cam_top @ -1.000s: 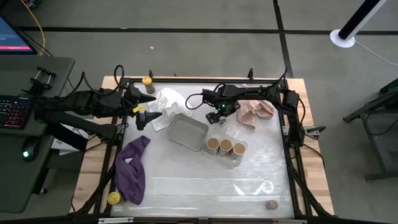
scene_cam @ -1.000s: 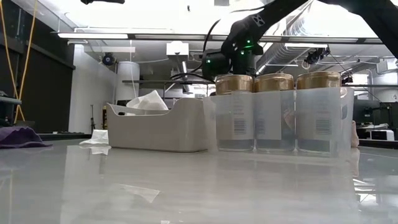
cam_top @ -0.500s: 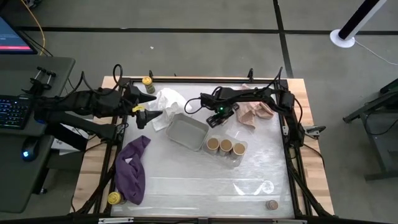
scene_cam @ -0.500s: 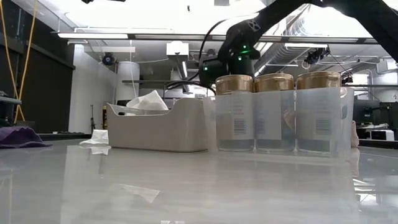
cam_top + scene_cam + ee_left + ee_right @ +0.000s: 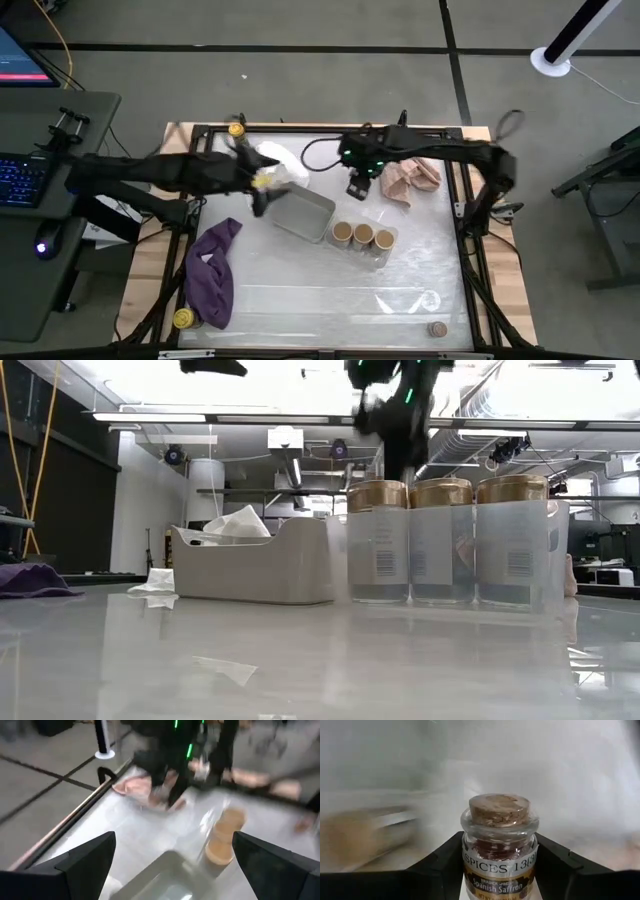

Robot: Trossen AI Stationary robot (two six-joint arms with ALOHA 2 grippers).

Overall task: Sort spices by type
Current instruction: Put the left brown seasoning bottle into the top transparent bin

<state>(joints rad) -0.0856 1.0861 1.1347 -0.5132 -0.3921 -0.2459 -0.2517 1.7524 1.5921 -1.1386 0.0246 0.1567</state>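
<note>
The left gripper has swung in over the grey rectangular plastic tray; the right gripper has lifted a cork-stoppered saffron jar beside that tray.

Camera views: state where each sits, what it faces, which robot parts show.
High: overhead, straight down; both arms show.
Low: table height, facing three tan-topped clear jars; arm above.
Left wrist: behind open left hand, facing those jars.
Right wrist: right hand clamps small cork-stoppered glass saffron jar.
Shared: high and low both see the three jars.
</note>
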